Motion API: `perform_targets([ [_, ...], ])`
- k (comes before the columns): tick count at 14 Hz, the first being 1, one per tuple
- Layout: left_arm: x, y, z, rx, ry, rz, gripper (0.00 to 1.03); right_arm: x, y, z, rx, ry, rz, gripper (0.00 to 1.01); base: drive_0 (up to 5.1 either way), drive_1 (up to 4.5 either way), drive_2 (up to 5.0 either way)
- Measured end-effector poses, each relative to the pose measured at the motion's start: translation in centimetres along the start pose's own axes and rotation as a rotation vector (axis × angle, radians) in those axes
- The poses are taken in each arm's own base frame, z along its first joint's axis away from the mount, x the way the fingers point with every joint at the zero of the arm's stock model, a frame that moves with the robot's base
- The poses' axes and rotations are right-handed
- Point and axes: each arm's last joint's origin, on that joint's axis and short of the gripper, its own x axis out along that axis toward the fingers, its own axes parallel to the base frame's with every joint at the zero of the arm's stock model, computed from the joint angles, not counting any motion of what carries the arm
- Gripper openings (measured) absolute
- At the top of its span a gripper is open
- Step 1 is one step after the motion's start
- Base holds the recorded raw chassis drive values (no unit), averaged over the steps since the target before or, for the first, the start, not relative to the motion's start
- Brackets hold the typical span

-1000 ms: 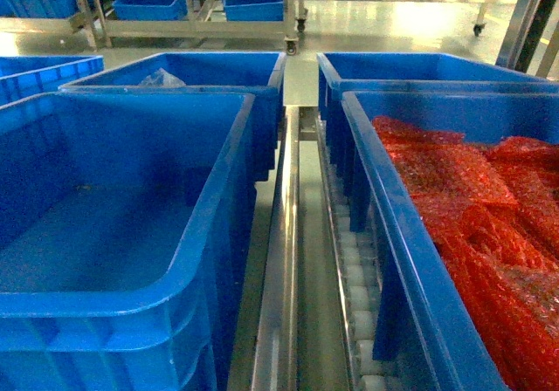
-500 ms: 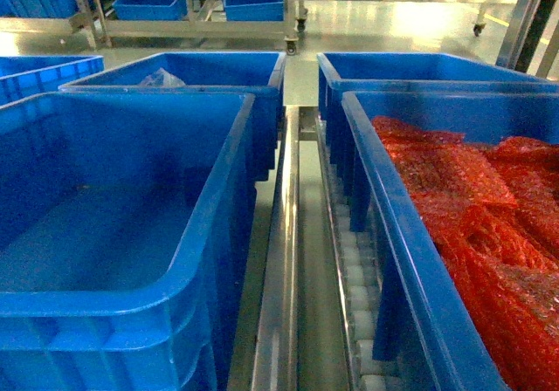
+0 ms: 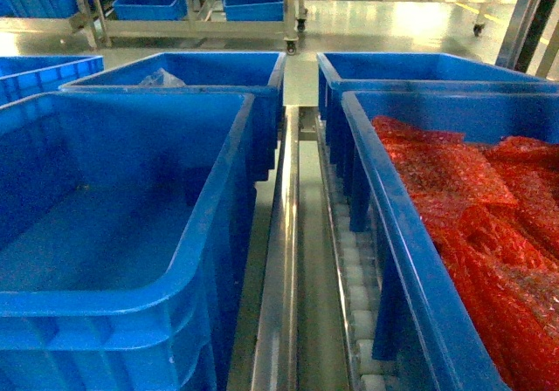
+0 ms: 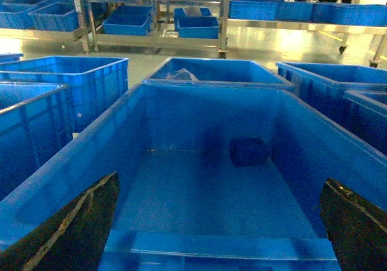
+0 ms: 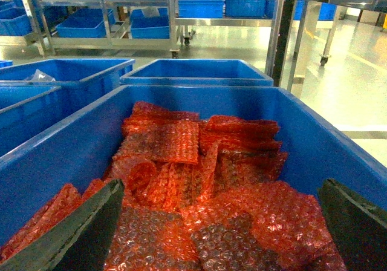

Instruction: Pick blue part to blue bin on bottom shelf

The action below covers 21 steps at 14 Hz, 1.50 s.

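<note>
The head view looks down on the bottom shelf (image 3: 288, 260), its steel rail running from 6 to 12 o'clock with white rollers (image 3: 358, 295) just to its right. At 9 o'clock sits a large blue bin (image 3: 131, 234), bare inside in this view. At 3 o'clock a second bin (image 3: 393, 234) is filled with red bubble-wrap bags (image 3: 472, 208). Two more bins stand behind them, the one at 11 o'clock (image 3: 201, 72) holding a clear plastic bag (image 3: 162, 79). Neither gripper appears in the head view.

The left wrist view looks into the near left bin, where a small dark blue part (image 4: 249, 152) lies on the floor near the far wall, just right of centre. The left gripper (image 4: 221, 235) shows only as two dark fingers (image 4: 72, 228) at the lower corners, spread wide, holding nothing, above the bin's near rim.

The right wrist view shows the right gripper (image 5: 221, 235) the same way: dark fingers (image 5: 78, 235) wide apart at 7 and 5 o'clock, holding nothing, over the red bags.
</note>
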Motion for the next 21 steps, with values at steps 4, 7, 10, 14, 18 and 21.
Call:
perform_targets([
  [4,0.00,0.00,0.00,0.000,0.000,0.000,0.98,0.00,0.00,0.00,0.000,0.000,0.000,0.98,0.0,0.00,0.0],
  [7,0.00,0.00,0.00,0.000,0.000,0.000,0.98,0.00,0.00,0.00,0.000,0.000,0.000,0.98,0.0,0.00,0.0],
  [10,0.00,0.00,0.00,0.000,0.000,0.000,0.98,0.00,0.00,0.00,0.000,0.000,0.000,0.98,0.0,0.00,0.0],
  [14,0.00,0.00,0.00,0.000,0.000,0.000,0.98,0.00,0.00,0.00,0.000,0.000,0.000,0.98,0.0,0.00,0.0],
  [18,0.00,0.00,0.00,0.000,0.000,0.000,0.98,0.00,0.00,0.00,0.000,0.000,0.000,0.98,0.0,0.00,0.0],
  [21,0.00,0.00,0.00,0.000,0.000,0.000,0.98,0.00,0.00,0.00,0.000,0.000,0.000,0.98,0.0,0.00,0.0],
])
